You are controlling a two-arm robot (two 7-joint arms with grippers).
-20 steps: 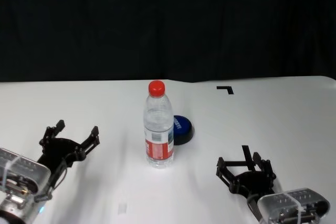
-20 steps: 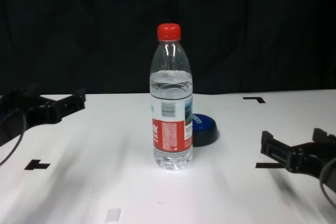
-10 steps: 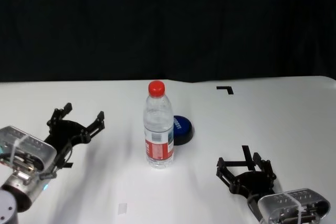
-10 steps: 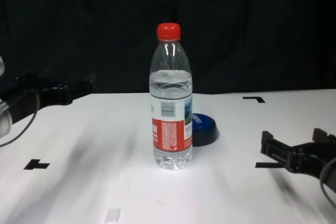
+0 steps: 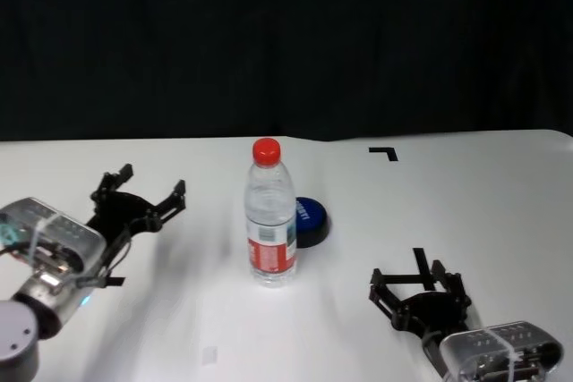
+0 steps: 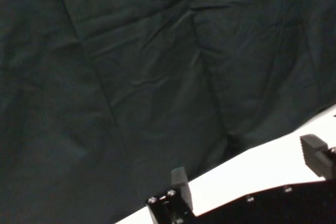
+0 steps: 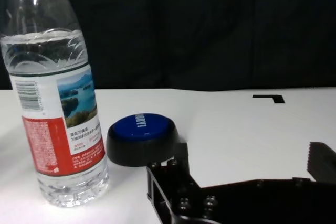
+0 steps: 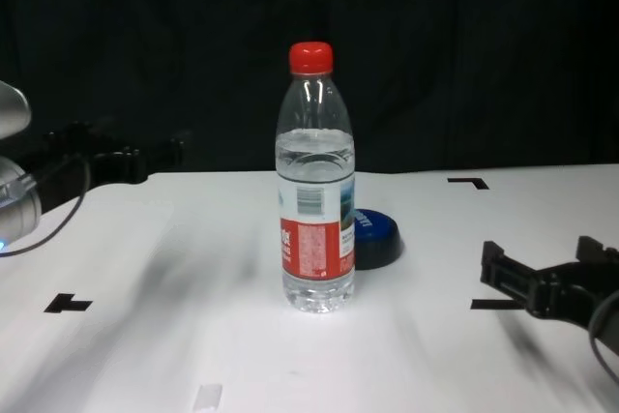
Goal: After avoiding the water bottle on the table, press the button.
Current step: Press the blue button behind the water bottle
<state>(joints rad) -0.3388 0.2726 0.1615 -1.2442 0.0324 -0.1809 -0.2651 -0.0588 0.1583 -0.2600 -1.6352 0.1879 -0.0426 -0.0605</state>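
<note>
The white table (image 5: 466, 212) fills the lower part of the head view, with black tape corner marks on it, one at the far right (image 5: 385, 152). The left gripper (image 5: 141, 204) hangs above the table on the robot's left, well apart from the bottle, its fingers spread wide and holding nothing. The right gripper (image 5: 419, 297) sits low near the table's near right edge, also spread and empty, and looks parked. The water bottle (image 5: 270, 214) stands upright near the middle of the table, clear plastic with a red cap and a red, white and blue label, filled to about its shoulder. Judging by that fill, it is fairly heavy at the base yet tall and narrow, so a sideways knock near the cap would likely tip it; its smooth wall would give under a squeeze, but the task calls for going round it, not gripping it. The button (image 5: 311, 220) lies flat just behind the bottle and to its right, seemingly touching or nearly touching its base, a low dark blue dome on a black rim. In the right wrist view the button (image 7: 140, 138) shows faint white lettering on top. It looks rigid and stable, needing no grasp: a straight push down on the dome's centre should do, coming from the side away from the bottle.
</note>
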